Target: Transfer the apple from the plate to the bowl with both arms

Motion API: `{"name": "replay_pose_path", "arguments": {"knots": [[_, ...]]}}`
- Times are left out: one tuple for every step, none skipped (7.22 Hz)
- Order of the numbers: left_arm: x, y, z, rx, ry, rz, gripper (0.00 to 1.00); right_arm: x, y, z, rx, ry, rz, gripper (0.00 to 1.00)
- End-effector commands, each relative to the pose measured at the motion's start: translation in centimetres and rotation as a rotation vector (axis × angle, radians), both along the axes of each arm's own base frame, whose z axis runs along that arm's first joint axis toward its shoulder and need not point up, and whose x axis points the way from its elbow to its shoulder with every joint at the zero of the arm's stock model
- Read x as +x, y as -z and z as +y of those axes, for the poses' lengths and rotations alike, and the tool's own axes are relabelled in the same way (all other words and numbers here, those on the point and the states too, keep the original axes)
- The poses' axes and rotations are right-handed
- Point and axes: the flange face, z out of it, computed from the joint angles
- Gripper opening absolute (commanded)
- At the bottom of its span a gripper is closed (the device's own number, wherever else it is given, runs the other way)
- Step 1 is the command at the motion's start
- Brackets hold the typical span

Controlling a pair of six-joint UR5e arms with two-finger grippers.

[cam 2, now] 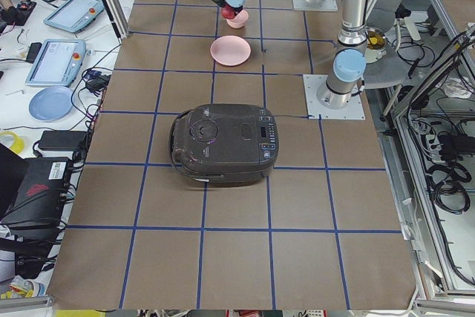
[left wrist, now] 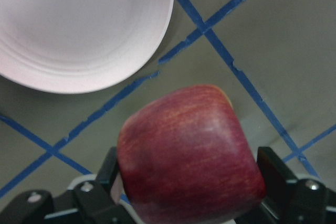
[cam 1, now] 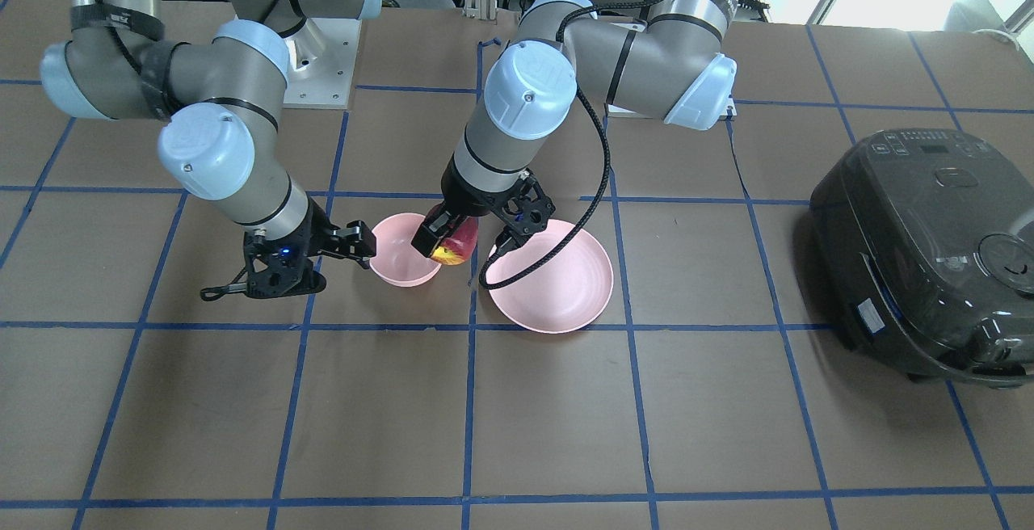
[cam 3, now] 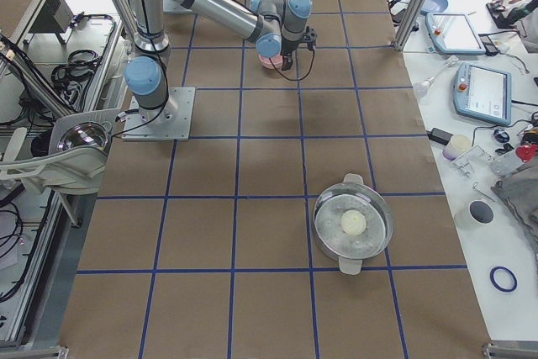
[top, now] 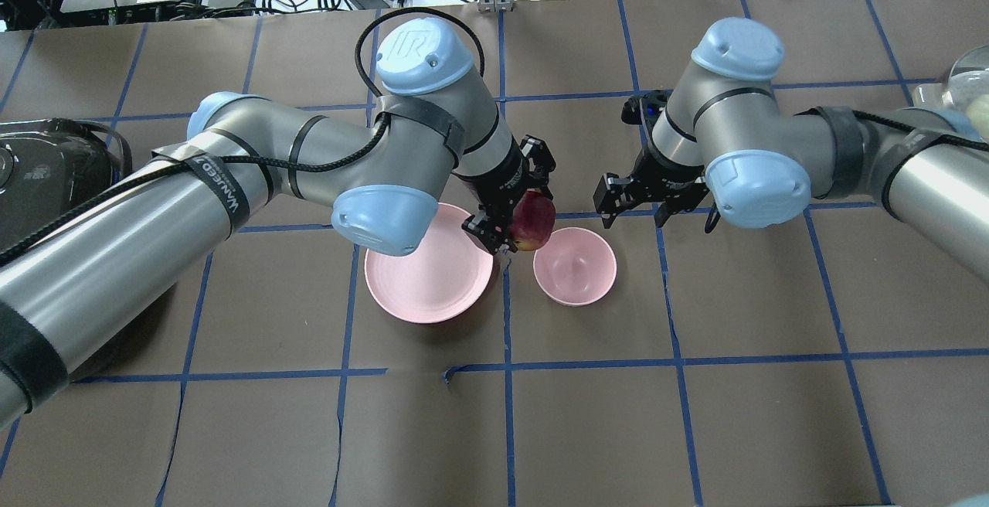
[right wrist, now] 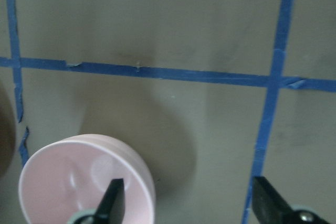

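Note:
My left gripper [top: 522, 212] is shut on the dark red apple [top: 535, 218] and holds it above the table, in the gap between the pale pink plate [top: 421, 279] and the smaller pink bowl [top: 576, 267]. In the front view the apple [cam 1: 457, 246] hangs by the bowl's [cam 1: 401, 262] rim, and the plate [cam 1: 557, 288] is empty. The left wrist view shows the apple [left wrist: 191, 153] between the fingers [left wrist: 272, 174], with the plate [left wrist: 79, 30] behind. My right gripper [top: 635, 208] is open and empty, just beside the bowl [right wrist: 84, 179].
A dark rice cooker [cam 1: 929, 255] stands at the table end on my left. A metal pot [cam 3: 353, 224] with a white ball in it stands on my right side. Blue tape lines grid the brown table.

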Motion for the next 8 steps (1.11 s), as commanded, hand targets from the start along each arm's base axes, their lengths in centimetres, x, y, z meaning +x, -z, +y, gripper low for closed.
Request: {"name": "replay_pose_path", "arguments": {"knots": [[-3.9, 2.8, 1.3, 0.032, -0.051, 0.02, 0.0, -7.9, -2.1, -1.5, 0.035, 0.065, 0.081, 1.0], [-4.7, 4.6, 1.2, 0.037, -0.048, 0.016, 0.0, -10.4, -4.6, -1.1, 0.038, 0.1, 0.115, 1.0], [-5.2, 6.0, 1.1, 0.041, -0.043, 0.011, 0.0, -11.1, -8.9, -0.4, 0.036, 0.099, 0.167, 1.0], [-5.5, 7.1, 1.1, 0.05, -0.034, 0.005, 0.0, -11.1, -12.1, -0.5, 0.049, 0.097, 0.174, 1.0], [-5.6, 7.9, 1.2, 0.062, -0.028, -0.001, 0.06, -11.1, -13.2, -1.1, 0.037, 0.114, 0.168, 1.0], [-5.7, 8.4, 1.2, 0.068, -0.024, -0.005, 0.3, -11.2, -13.7, -1.1, 0.028, 0.116, 0.172, 1.0], [-5.5, 8.6, 1.1, 0.065, -0.021, -0.014, 0.92, -11.3, -14.4, -1.3, 0.013, 0.119, 0.173, 1.0], [-5.6, 8.1, 0.8, 0.047, -0.013, -0.013, 1.0, -11.1, -15.7, -1.3, -0.013, 0.124, 0.186, 1.0]]}}
